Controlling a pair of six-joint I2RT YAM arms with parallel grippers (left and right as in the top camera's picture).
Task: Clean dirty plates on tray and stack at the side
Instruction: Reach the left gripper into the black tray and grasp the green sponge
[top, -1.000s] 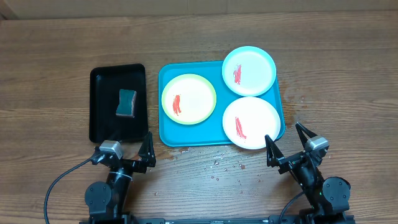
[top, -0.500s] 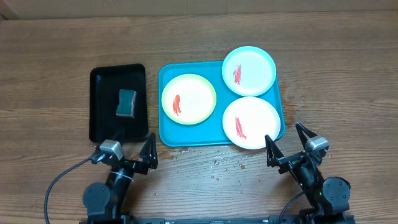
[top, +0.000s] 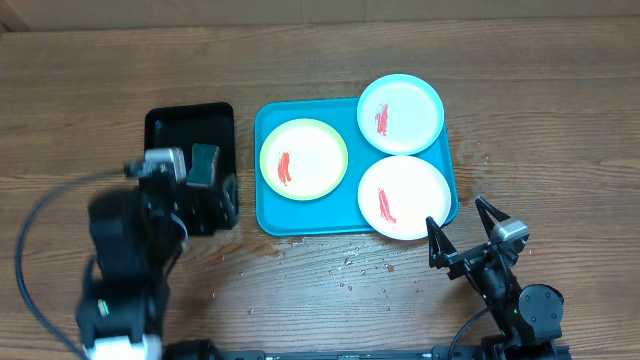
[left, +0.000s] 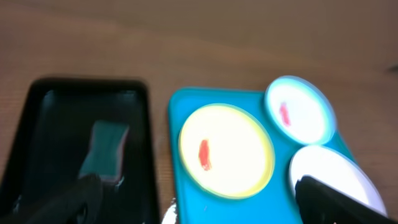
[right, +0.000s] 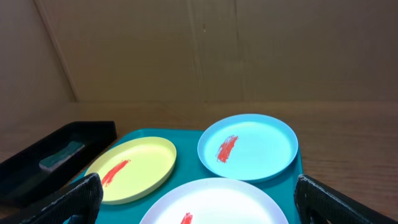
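1. You get even, bright light from above on the desk (top: 560, 90); shadows are soft and short.
2. In the overhead view your left arm (top: 130, 250) is a smeared blur, while the right arm (top: 505, 290) is crisp.
3. Your left wrist view is soft throughout; the sponge (left: 104, 152) and the yellow-green plate (left: 227, 149) have fuzzy edges.
4. Your right wrist view is sharp, with a mild sheen on the blue plate (right: 249, 146).

Table (top: 560, 80): wood, clear grain, low sheen; tiny specks (top: 365, 265) on surface just near of tray.
Tray (top: 272, 218): turquoise plastic, smooth, slight gloss.
Black tray (top: 165, 125): plastic, glossy, catches light.
Yellow-green plate (top: 304, 159), blue plate (top: 400, 114), white plate (top: 404, 197): smooth, satin sheen, plastic-looking; red smears matt.
Sponge (top: 205, 165): teal, soft-looking, matt.
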